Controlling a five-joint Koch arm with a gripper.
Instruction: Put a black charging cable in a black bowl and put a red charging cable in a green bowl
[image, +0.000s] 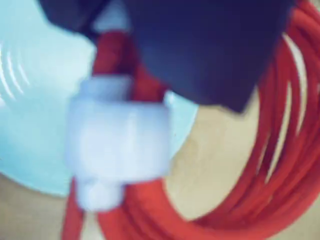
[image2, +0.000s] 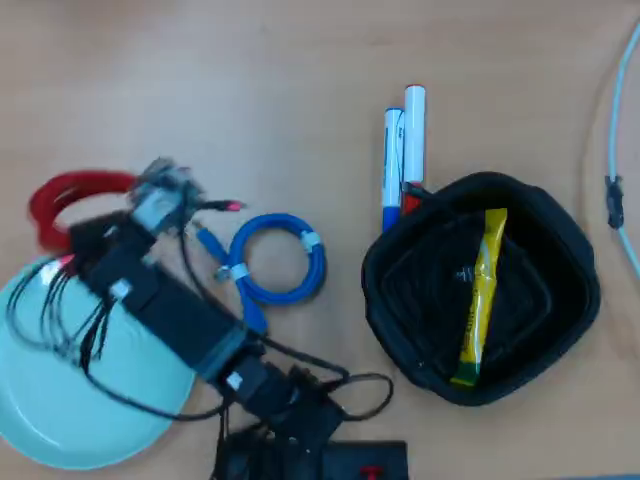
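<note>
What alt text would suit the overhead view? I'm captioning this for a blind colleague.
A robot arm holds a coiled red cable above a wooden table, by a pale green bowl. A blue coiled cable lies mid-table; at right, a black bowl holds a yellow packet, with two markers beside it.

Light wooden tabletop (image2: 250, 90) under soft, even light

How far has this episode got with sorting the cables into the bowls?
One placement looks finished. The black bowl holds a yellow packet and the black cable, whose connector is visible. In hand: the claw has the red cable, lifted off the table beside the green bowl's rim. Only the red cable's placement remains.
</note>
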